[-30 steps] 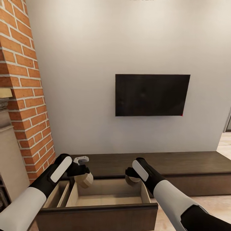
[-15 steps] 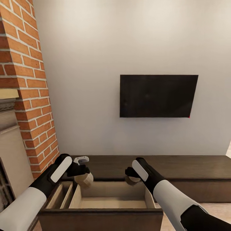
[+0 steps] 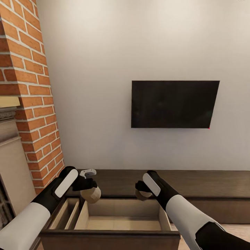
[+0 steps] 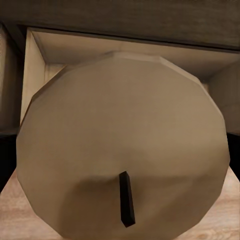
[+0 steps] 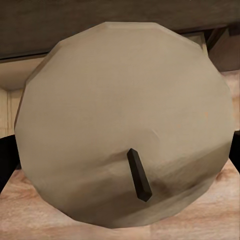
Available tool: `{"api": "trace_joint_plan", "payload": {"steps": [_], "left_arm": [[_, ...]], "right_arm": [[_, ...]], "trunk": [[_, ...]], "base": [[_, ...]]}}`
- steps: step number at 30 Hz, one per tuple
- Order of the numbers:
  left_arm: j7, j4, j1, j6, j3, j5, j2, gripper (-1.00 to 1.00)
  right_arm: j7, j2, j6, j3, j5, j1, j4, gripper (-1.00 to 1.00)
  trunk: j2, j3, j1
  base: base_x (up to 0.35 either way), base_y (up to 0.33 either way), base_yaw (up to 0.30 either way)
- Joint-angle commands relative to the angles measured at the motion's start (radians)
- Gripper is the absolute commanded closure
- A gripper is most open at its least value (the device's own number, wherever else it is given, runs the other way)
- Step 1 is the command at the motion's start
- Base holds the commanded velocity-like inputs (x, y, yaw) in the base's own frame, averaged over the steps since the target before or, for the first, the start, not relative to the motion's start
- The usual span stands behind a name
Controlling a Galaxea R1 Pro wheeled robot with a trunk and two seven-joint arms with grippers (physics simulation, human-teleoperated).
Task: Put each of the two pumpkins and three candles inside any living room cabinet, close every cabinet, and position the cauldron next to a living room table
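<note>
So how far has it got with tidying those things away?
Done: one drawer of the dark cabinet stands open, its visible interior bare. In hand: the left gripper holds a candle and the right gripper another candle, both above the drawer. Left: dropping them in, everything else, then closing up.

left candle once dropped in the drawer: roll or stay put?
The left candle looks stubby with a broad flat end, so it likely stays put if it lands on that. Its faceted round side could let it roll on the drawer floor. Probably rigid, not fragile.
</note>
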Motion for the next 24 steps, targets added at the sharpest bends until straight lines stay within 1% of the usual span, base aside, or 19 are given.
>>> {"api": "trace_joint_plan", "payload": {"steps": [1,8,20,24], "left_arm": [[0.009,-0.002,-0.001,0.001,-0.003,0.011,0.001,1.0],[0.01,-0.009,0.0,0.001,-0.003,0.01,0.001,1.0],[0.01,0.0,-0.001,0.001,-0.003,0.01,0.0,1.0],[0.011,0.001,0.0,0.001,-0.003,0.01,-0.004,1.0]], "right_arm": [[-0.01,-0.001,-0.002,0.005,-0.013,-0.001,-0.001,1.0],[-0.01,-0.001,-0.002,0.005,-0.013,-0.001,-0.001,1.0],[-0.009,0.001,-0.002,0.006,-0.014,-0.001,-0.001,1.0],[-0.009,0.001,-0.002,0.006,-0.015,-0.001,0.0,1.0]], "trunk": [[-0.001,-0.001,0.0],[-0.001,0.005,0.0],[-0.085,-0.031,0.046],[-0.113,-0.043,0.061]], "base": [[0.006,0.0,-0.042],[0.002,0.0,-0.12],[0.0,0.0,-0.016],[0.0,0.0,0.0]]}}
